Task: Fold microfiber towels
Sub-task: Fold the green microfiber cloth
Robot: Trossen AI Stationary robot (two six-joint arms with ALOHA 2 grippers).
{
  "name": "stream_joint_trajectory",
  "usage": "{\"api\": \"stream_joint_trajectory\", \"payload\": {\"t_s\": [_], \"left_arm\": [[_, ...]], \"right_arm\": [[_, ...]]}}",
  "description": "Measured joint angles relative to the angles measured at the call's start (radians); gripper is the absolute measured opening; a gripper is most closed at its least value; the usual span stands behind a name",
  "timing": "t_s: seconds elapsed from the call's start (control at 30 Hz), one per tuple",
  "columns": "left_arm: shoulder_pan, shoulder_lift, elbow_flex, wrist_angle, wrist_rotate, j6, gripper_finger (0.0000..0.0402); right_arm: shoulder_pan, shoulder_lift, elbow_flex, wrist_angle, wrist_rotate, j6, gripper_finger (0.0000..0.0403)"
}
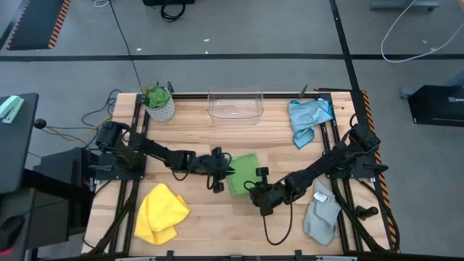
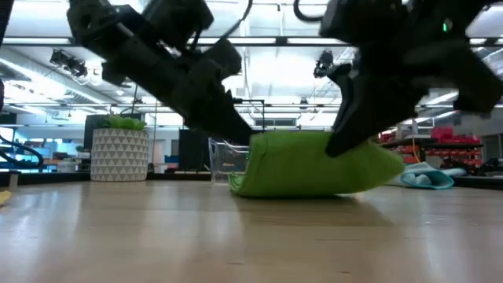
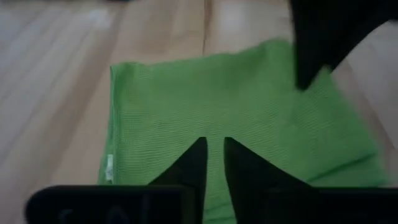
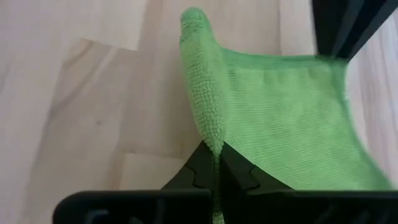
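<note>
The green microfiber towel (image 1: 243,174) lies mid-table between both arms, yellow towel (image 1: 161,212) near left, light blue towel (image 1: 307,118) far right, grey towel (image 1: 321,216) near right. The right gripper (image 4: 217,163) is clamped on the green towel's near edge, lifting it into a ridge. The left gripper (image 3: 213,163) hovers over the towel's left side, fingers slightly apart, gripping nothing visible. Risk: with one corner held, the cloth could drag or fold crookedly. Its long axis appears to run near-to-far, though it is close to square.
</note>
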Motion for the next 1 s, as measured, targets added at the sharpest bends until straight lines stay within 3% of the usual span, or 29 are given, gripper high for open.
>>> {"api": "stream_joint_trajectory", "payload": {"t_s": [0.17, 0.37, 0.53, 0.77, 1.0], "left_arm": [[0.004, 0.009, -0.005, -0.001, -0.034, 0.027, 0.0018], [-0.006, 0.033, -0.005, -0.016, -0.063, 0.031, 0.0019], [-0.016, 0.015, -0.059, -0.04, -0.182, 0.002, 0.0012], [-0.028, 0.029, -0.163, 0.134, -0.122, -0.069, 0.0012], [-0.052, 0.094, -0.122, 0.158, -0.122, -0.057, 0.0009]], "right_arm": [[0.002, 0.0, 0.111, -0.175, -0.026, -0.029, 0.001], [0.002, 0.0, 0.205, -0.296, -0.063, -0.042, 0.0011], [0.004, 0.0, 0.22, -0.315, -0.113, -0.036, 0.0011], [-0.012, 0.0, 0.221, -0.315, -0.185, -0.068, 0.0012], [-0.101, 0.0, 0.221, -0.301, -0.291, -0.144, 0.0012]]}}
